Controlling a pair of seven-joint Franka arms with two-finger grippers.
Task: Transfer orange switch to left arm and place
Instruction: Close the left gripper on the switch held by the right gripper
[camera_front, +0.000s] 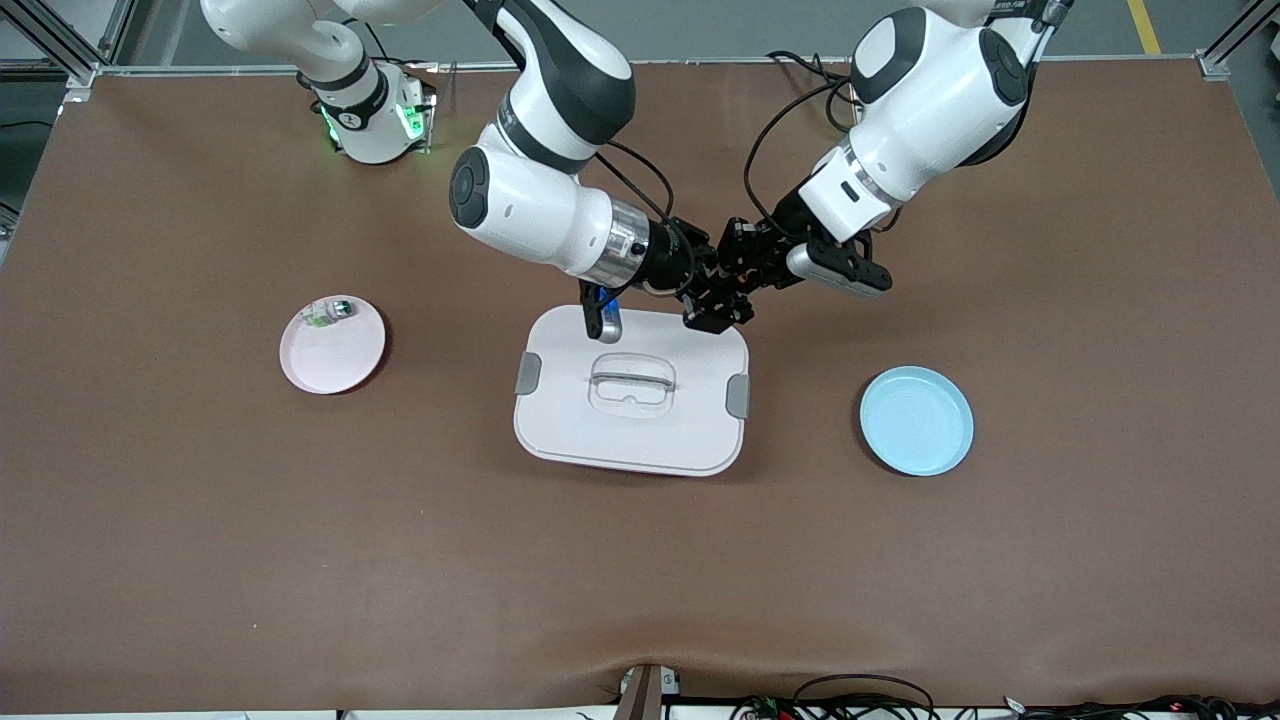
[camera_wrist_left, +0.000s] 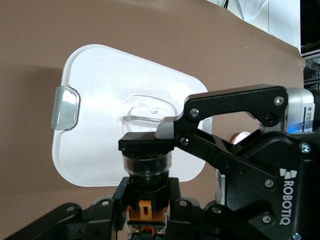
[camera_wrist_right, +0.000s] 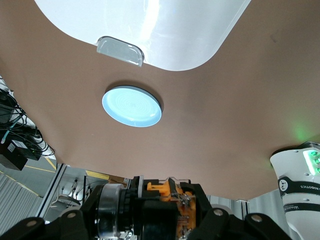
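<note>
Above the box (camera_front: 632, 400), at its edge farthest from the front camera, you find both grippers meeting in the air. The right gripper (camera_front: 700, 268) pinches the orange switch (camera_wrist_left: 146, 172); in the right wrist view its fingers are pressed onto the black body with the orange rear showing between them. The left gripper (camera_front: 738, 262) has its fingers (camera_wrist_left: 172, 131) clamped on the same part, gripping the black collar at the cap end. You are therefore at the handover: the switch is off the table, carried up over the box, and held by both arms at once.

What is left, judged from this layout: the right gripper must release, and the left arm must carry the switch clear of the box and set it down, probably on the blue plate (camera_front: 917, 420), which lies beside the box toward the left arm's end of the table.

Check the containers:
- The box is lidded, with its side latches down; its contents are not visible.
- The blue plate holds nothing.
- The pink plate (camera_front: 345, 362), beside the box toward the right arm's end, holds one small silver-and-green part (camera_front: 330, 313); its exact type is hard to tell from here.
</note>
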